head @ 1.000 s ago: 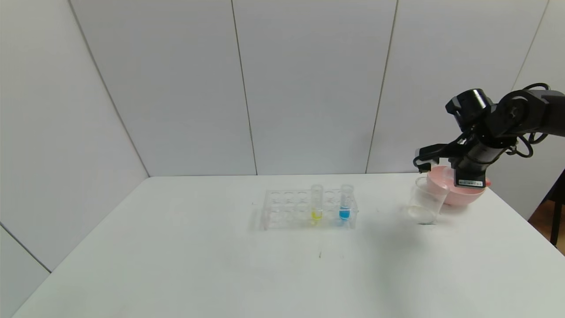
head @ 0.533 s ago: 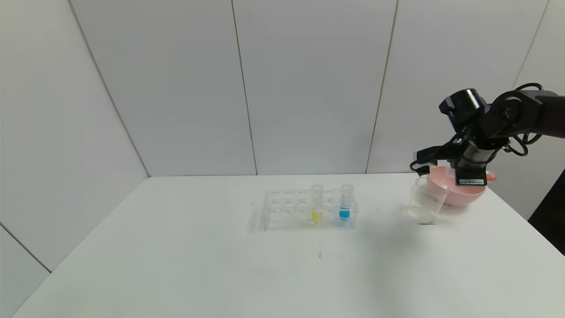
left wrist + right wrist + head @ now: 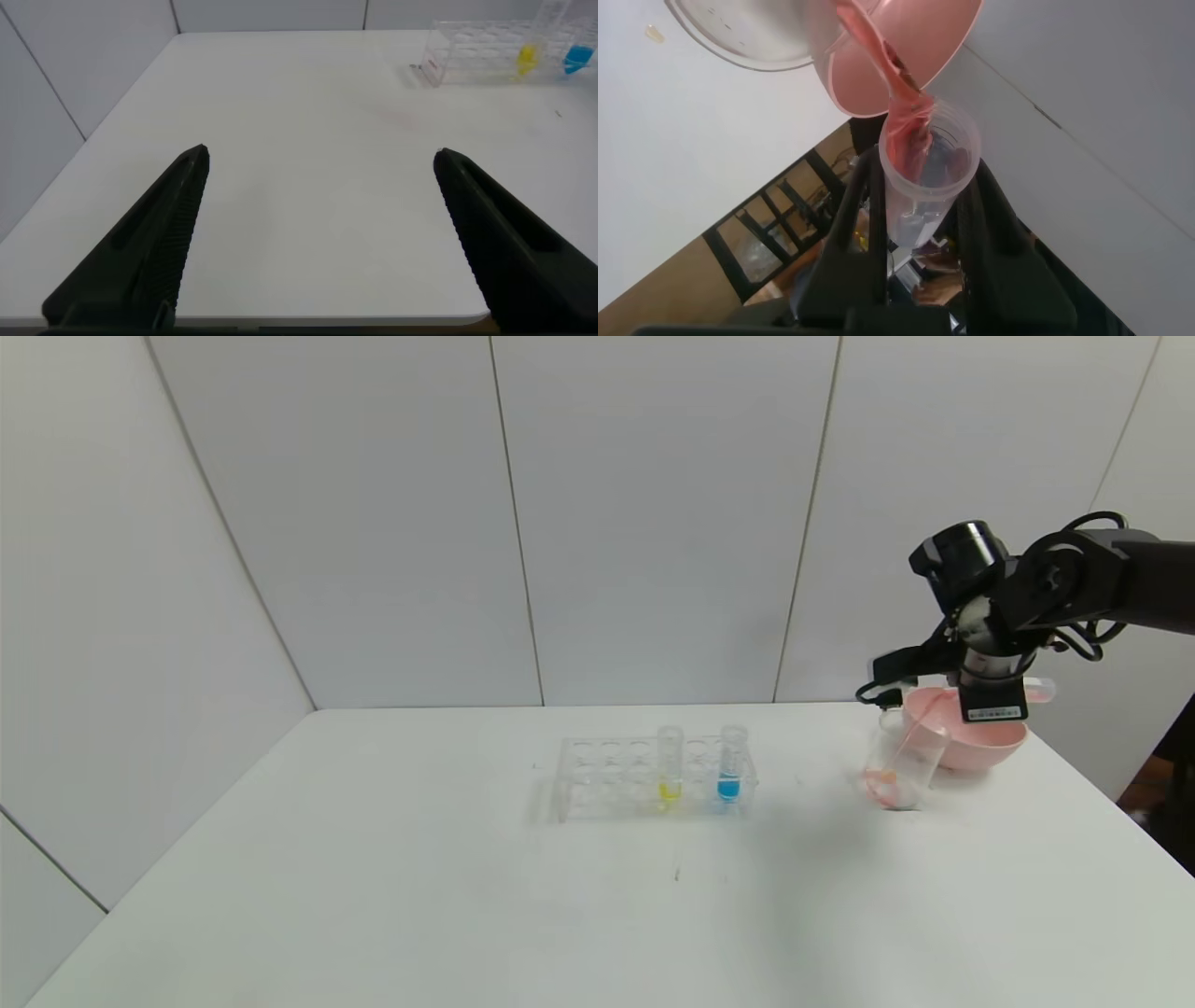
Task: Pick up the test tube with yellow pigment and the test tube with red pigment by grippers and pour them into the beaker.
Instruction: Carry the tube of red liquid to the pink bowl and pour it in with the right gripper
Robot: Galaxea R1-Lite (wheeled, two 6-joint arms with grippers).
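Observation:
My right gripper [image 3: 991,698] hangs above the beaker [image 3: 898,758] at the table's far right, shut on the test tube with red pigment [image 3: 926,183]. The tube is tipped, and red liquid runs from its mouth into the beaker, where a little red collects at the bottom. In the right wrist view the black fingers [image 3: 862,210] press on both sides of the tube. The test tube with yellow pigment [image 3: 669,765] stands upright in the clear rack [image 3: 607,775] mid-table. My left gripper [image 3: 318,159] is open over bare table at the near left, far from the rack.
A pink bowl [image 3: 990,742] sits right behind the beaker, under my right gripper. A tube with blue liquid [image 3: 731,763] stands in the rack beside the yellow one. The table edge runs close to the right of the bowl.
My right gripper has shifted left and up and tipped the tube further. Red liquid now streams into the beaker, which looked clear before. Rack and tubes have not moved.

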